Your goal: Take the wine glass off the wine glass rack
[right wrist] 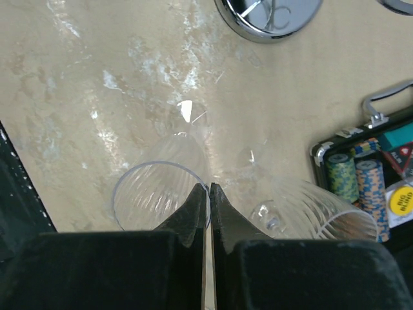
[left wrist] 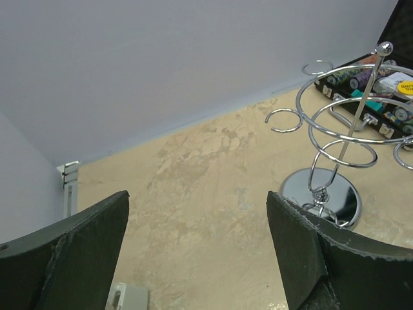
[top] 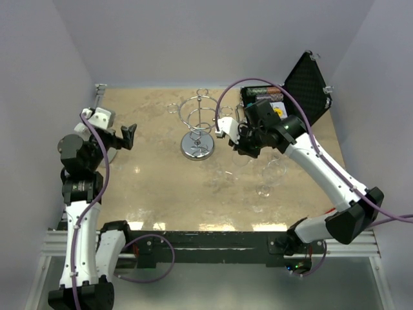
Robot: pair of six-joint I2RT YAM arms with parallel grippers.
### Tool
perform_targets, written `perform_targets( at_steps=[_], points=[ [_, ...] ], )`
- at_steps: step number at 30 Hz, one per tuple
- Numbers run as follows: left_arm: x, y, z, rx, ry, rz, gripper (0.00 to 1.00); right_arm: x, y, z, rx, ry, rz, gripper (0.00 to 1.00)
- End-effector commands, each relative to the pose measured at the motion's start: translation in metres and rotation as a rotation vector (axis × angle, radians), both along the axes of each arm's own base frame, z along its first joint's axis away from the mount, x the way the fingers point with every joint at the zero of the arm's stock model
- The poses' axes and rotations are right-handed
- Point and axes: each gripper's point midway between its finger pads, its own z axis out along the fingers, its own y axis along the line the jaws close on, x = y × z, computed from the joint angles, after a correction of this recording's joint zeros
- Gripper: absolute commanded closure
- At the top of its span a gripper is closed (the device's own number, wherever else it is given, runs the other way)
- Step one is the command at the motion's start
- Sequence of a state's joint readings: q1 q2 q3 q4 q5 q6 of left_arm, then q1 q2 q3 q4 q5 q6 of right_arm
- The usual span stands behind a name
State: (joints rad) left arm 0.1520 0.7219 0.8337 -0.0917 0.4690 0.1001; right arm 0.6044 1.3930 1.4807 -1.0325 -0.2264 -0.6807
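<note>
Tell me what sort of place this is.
Likely a robot test booth, not a home: plain white walls box in a beige table, a left arm and right arm are bolted at its edge, and a chrome glass rack and poker chip case sit as props.

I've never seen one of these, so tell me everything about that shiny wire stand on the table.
The wire stand is polished chrome: a round mirror-like base, a slim post topped by a small ball, and rings carrying small open loops. It stands upright on the beige table, near the open black case. The loops in view look empty; nothing touches it.
</note>
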Motion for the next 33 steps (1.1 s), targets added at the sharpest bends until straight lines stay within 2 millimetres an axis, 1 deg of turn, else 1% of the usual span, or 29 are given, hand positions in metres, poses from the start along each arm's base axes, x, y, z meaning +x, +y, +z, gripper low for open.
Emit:
perform_targets(
  at_steps=[1, 5, 10, 14, 16, 17, 20, 26, 31, 33],
  points=[
    [0.001, -0.003, -0.001, 0.034, -0.020, -0.027, 0.09, -0.004, 0.014, 0.005, 0.068, 0.044, -0.005, 1.00],
    [0.005, -0.004, -0.007, 0.023, -0.002, -0.035, 0.09, -0.003, 0.013, 0.002, 0.058, 0.052, -0.017, 1.00],
    [0.011, -0.005, -0.013, -0.008, 0.021, -0.042, 0.09, -0.004, 0.015, -0.010, 0.050, 0.092, -0.014, 1.00],
    [0.016, -0.008, -0.019, -0.031, 0.040, -0.063, 0.09, 0.001, 0.012, -0.014, 0.033, 0.093, -0.035, 0.92],
    [0.018, -0.009, -0.024, -0.048, 0.062, -0.069, 0.09, 0.003, 0.012, -0.016, 0.028, 0.098, -0.039, 0.90],
    [0.022, -0.010, -0.015, -0.050, 0.029, -0.073, 0.09, 0.004, 0.012, -0.017, 0.026, 0.101, -0.041, 0.89],
    [0.026, -0.011, -0.016, -0.067, 0.034, -0.080, 0.09, 0.007, 0.012, -0.015, 0.025, 0.094, -0.047, 0.85],
    [0.031, -0.011, -0.020, -0.084, 0.046, -0.086, 0.09, 0.012, 0.011, -0.003, 0.036, 0.058, -0.061, 0.74],
    [0.032, -0.014, -0.023, -0.088, 0.056, -0.102, 0.09, 0.012, 0.011, 0.007, 0.057, 0.039, -0.073, 0.72],
    [0.032, -0.015, -0.024, -0.087, 0.054, -0.109, 0.09, 0.012, 0.009, 0.011, 0.060, 0.028, -0.081, 0.70]
  ],
)
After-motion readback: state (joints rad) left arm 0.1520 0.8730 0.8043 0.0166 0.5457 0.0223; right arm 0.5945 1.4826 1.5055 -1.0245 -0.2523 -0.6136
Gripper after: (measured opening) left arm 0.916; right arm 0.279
